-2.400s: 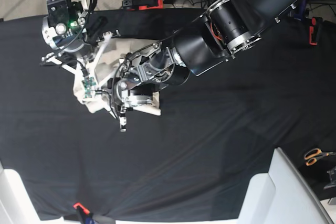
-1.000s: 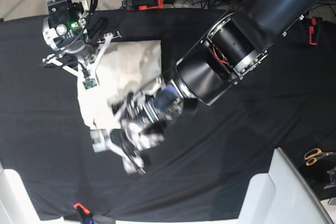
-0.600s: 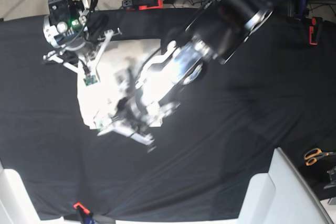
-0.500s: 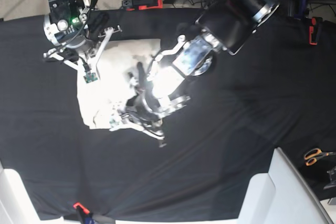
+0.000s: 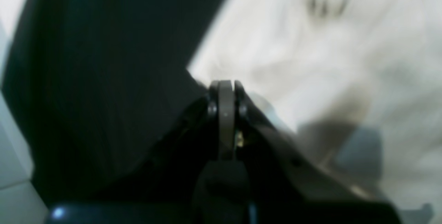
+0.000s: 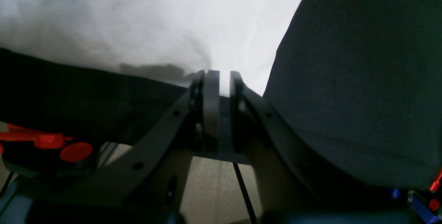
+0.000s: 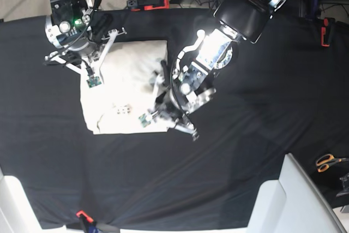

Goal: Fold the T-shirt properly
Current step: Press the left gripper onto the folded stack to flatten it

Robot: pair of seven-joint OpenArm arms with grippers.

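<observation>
A soft, cream cotton T-shirt [image 7: 126, 88], wrinkled and folded into a rough rectangle, lies on the matte black table cloth [image 7: 245, 135] toward the far left of the table. The left gripper [image 7: 156, 114] hovers at the shirt's near right edge, its dark jaws pressed together on nothing. The right gripper [image 6: 221, 89] sits at the shirt's far left corner, jaws slightly apart; whether cloth is pinched between them cannot be told.

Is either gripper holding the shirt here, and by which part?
Left gripper is shut with no cloth seen between the jaws. Right gripper looks nearly shut at the T-shirt edge; a grip can't be confirmed.
</observation>
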